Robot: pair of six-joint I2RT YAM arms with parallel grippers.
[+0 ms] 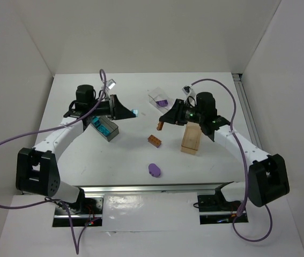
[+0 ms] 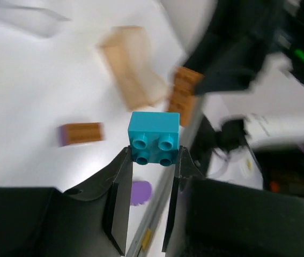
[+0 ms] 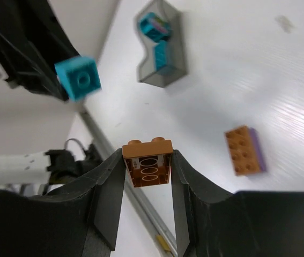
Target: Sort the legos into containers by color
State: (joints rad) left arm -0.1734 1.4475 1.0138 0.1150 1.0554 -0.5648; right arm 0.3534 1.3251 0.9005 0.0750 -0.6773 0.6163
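The left end effector grips a teal brick in the air, and I think it goes next into the grey box toward the left edge of the surface, while the right end effector grips an orange brick for the tan box toward the right edge.

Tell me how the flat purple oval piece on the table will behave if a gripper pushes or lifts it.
The purple oval piece lies low and flat, so it would probably slide, not tip or roll. It looks like hard plastic, so likely stiff and light. Its rounded outline may let the jaws slip off.
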